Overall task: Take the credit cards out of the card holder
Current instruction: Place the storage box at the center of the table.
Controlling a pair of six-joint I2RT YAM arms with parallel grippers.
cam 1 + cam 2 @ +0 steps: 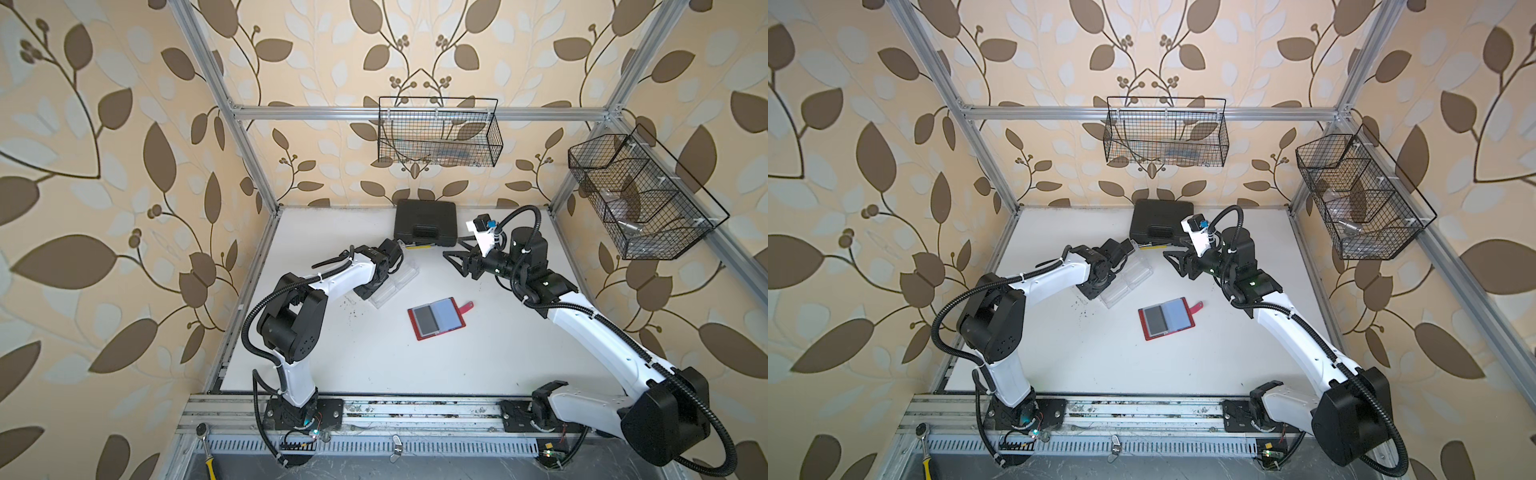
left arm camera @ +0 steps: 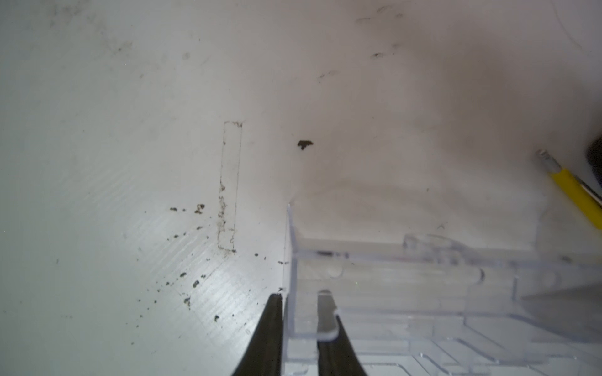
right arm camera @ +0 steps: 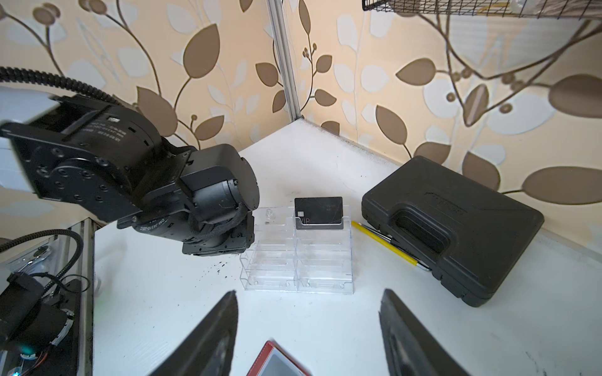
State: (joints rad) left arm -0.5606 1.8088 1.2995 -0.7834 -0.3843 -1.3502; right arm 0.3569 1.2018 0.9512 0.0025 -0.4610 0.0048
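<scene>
The card holder [image 1: 451, 311] [image 1: 1179, 312] lies open in mid-table, red with clear sleeves; its corner shows in the right wrist view [image 3: 277, 359]. A dark credit card [image 1: 426, 320] [image 1: 1156, 319] shows through its left sleeve. Another black credit card [image 3: 318, 211] marked "VIP" stands in a back compartment of the clear acrylic tray [image 1: 409, 274] [image 3: 298, 260]. My left gripper [image 1: 397, 259] [image 2: 301, 302] points down at the tray, narrowly open, its fingers either side of a tray wall. My right gripper [image 1: 453, 246] [image 3: 309, 293] is held well open and empty, high to the right of the tray.
A black plastic case [image 1: 426, 222] [image 3: 452, 228] sits at the back, a yellow pen [image 1: 419, 246] [image 3: 384, 242] along its front edge. Wire baskets [image 1: 440, 133] [image 1: 640, 195] hang on the frame. Dark crumbs [image 2: 195, 283] dot the table beside the tray.
</scene>
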